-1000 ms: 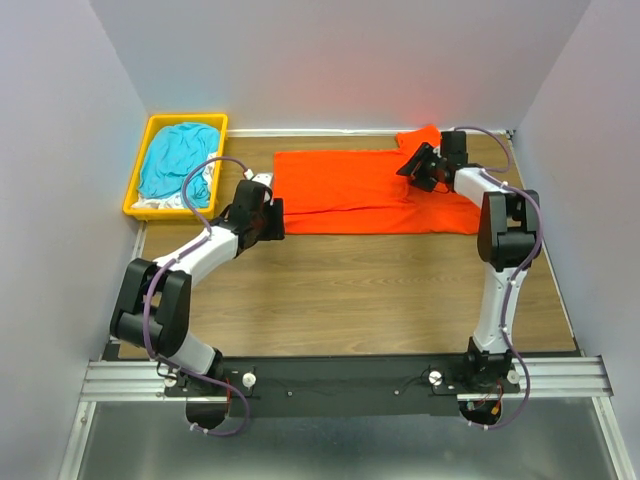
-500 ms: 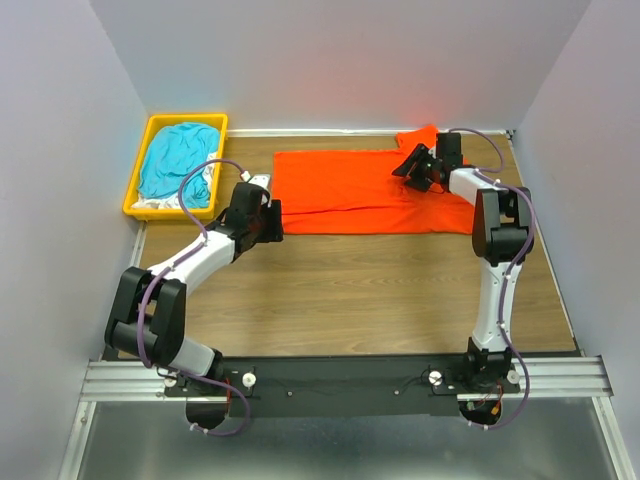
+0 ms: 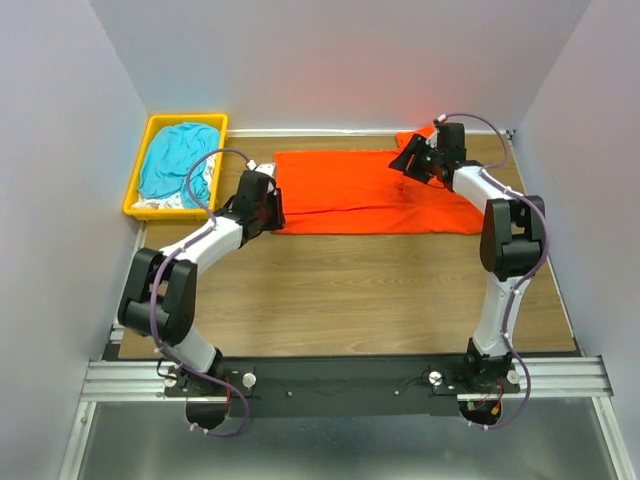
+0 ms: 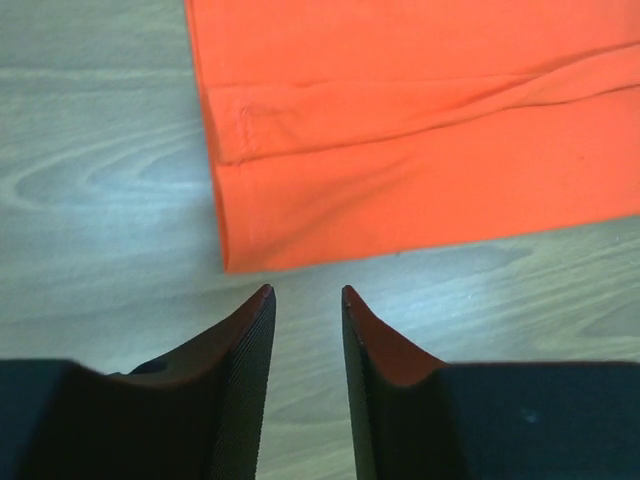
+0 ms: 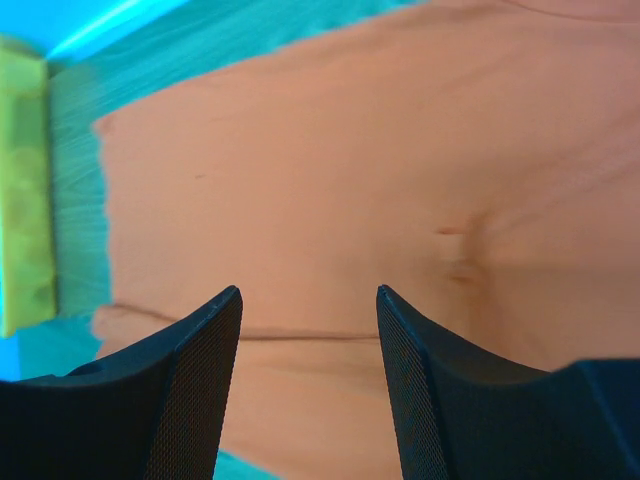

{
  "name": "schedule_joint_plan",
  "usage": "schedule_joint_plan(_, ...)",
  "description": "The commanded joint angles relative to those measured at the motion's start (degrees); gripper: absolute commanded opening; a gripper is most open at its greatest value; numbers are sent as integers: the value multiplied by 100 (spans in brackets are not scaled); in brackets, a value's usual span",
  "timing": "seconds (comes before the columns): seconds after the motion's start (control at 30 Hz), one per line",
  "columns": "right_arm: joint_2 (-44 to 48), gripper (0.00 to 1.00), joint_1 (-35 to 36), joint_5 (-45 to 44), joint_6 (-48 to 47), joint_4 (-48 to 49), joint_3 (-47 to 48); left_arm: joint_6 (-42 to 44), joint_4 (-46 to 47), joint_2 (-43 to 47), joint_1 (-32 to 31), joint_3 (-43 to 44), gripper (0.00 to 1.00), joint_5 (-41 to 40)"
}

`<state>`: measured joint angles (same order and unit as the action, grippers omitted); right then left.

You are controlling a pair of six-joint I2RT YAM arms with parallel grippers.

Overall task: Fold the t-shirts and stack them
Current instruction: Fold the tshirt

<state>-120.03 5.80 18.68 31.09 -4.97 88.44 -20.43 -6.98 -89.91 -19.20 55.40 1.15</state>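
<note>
The orange-red t-shirt point(image 3: 370, 190) is being readied for a fold. It is lying spread flat across the far half of the surface point(image 3: 350, 300), with a sleeve pointing to the far right corner. The left end effector point(image 4: 305, 290) is being held low just short of the shirt's near-left corner, its jaws parted by a narrow gap with nothing between them. The right end effector point(image 5: 308, 290) is being held above the cloth near the sleeve, its jaws spread wide and empty. The teal-blue t-shirt point(image 3: 178, 160) and some white fabric point(image 3: 158, 204) are being kept in the yellow bin point(image 3: 133, 190) at the far left. As a judgement, the grasp is being prepared. Next, the near-left corner would need to be pinched and the shirt's middle taken, so that the cloth can be lifted evenly.
</note>
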Motion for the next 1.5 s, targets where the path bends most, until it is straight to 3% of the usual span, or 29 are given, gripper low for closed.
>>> schedule_joint_plan(0.0,208,63,368,531,-261,49,-64,-40,144,-631,-13,393,37,368)
schedule_joint_plan(0.03,173,62,508,636,-218,66,-64,-40,153,-729,-22,436,31,403)
schedule_joint_plan(0.13,-38,56,825,1023,-182,198,-47,-32,136,-1063,-13,604,29,378)
schedule_joint_plan(0.17,-82,55,913,1085,-174,242,-47,-40,145,-1133,-5,639,20,360)
schedule_joint_plan(0.2,-126,51,1010,1190,-156,312,-38,-40,127,-1239,-13,709,18,342)
schedule_joint_plan(0.37,-556,36,1511,1454,-33,445,111,-32,31,-1424,-5,701,18,255)
schedule_joint_plan(0.5,-863,13,1722,1568,116,717,243,-75,-22,-1459,-5,455,17,184)
schedule_joint_plan(0.57,-996,9,1828,1657,169,752,313,-120,-40,-1433,-5,297,17,123)
schedule_joint_plan(1.03,-1524,9,1933,1481,169,752,656,-128,-207,-1336,83,94,17,43)
schedule_joint_plan(1.27,-1655,17,1846,620,29,743,1077,-102,-233,-1275,109,33,17,61)
schedule_joint_plan(1.47,-1849,22,1714,443,-295,691,1632,-93,-251,-1213,109,-3,17,79)
